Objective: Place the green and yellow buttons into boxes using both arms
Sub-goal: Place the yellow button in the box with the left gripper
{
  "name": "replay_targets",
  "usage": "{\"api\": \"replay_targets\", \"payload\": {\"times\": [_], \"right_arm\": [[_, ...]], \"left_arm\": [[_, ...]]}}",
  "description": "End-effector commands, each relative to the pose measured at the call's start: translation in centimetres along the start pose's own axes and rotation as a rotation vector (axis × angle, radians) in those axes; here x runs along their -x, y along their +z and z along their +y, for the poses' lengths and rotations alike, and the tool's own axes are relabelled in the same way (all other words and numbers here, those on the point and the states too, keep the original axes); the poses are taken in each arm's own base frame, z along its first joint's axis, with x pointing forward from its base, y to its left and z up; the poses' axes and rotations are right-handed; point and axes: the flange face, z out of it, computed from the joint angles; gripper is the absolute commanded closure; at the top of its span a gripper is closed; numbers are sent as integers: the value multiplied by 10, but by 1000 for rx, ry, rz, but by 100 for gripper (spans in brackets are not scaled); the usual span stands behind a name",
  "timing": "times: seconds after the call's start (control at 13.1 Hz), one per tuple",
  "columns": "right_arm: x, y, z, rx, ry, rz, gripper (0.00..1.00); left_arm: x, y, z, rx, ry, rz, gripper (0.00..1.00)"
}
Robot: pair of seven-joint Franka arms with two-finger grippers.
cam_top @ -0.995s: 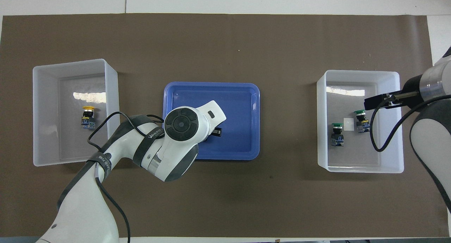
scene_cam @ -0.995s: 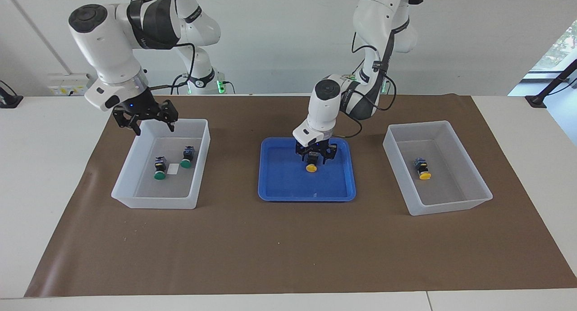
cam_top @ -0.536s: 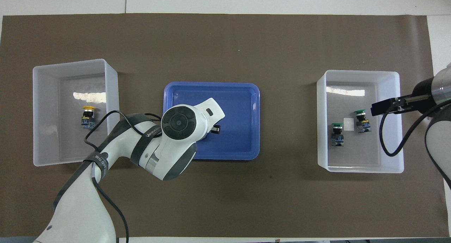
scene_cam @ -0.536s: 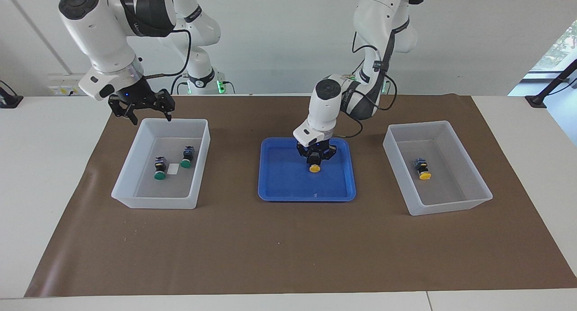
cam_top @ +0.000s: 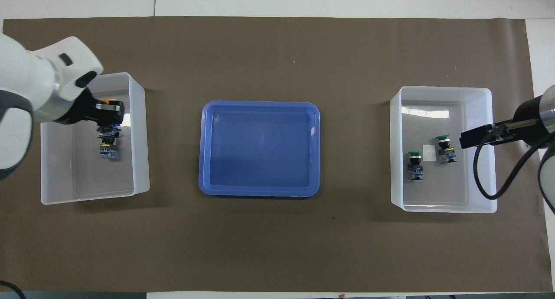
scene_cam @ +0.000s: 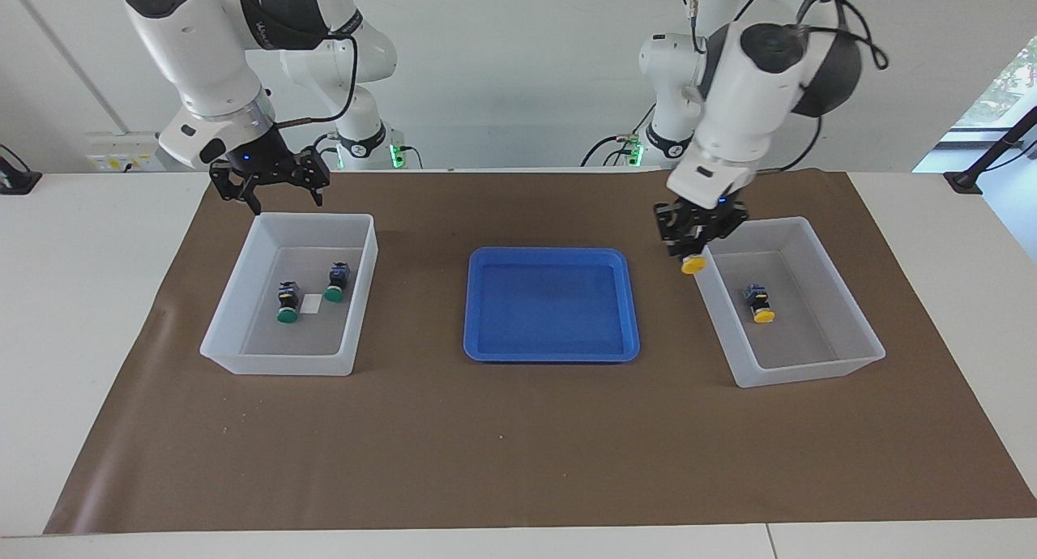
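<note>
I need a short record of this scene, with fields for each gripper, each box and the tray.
left gripper: shut on yellow button, raised over the rim of the box at the left arm's end
that box: one yellow button inside
right gripper: open, above the other box, waiting
other box: two green buttons
blue tray: holds nothing

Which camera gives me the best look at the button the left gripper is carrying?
The facing view. There the left gripper holds the carried button in the air over the box's rim, yellow cap clear below the fingers. In the overhead view the gripper hides part of it; only the body and a sliver of yellow show.
</note>
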Motion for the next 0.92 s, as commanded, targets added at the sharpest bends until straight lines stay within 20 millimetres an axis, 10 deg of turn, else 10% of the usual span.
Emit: {"api": "replay_targets", "payload": {"times": [0.0, 0.38, 0.61, 0.69, 0.84], "right_arm": [[8, -3, 52, -1, 100, -17, 0], [0, 12, 74, -10, 129, -42, 0], [1, 7, 76, -9, 142, -31, 0], [3, 8, 76, -11, 151, -32, 0], [-3, -17, 77, -25, 248, 23, 0]], "left_arm": [[25, 60, -87, 25, 55, -3, 100], [50, 175, -119, 16, 78, 35, 100], [61, 196, -127, 13, 65, 44, 100], [60, 194, -127, 12, 91, 45, 1], [54, 183, -128, 13, 99, 39, 0]]}}
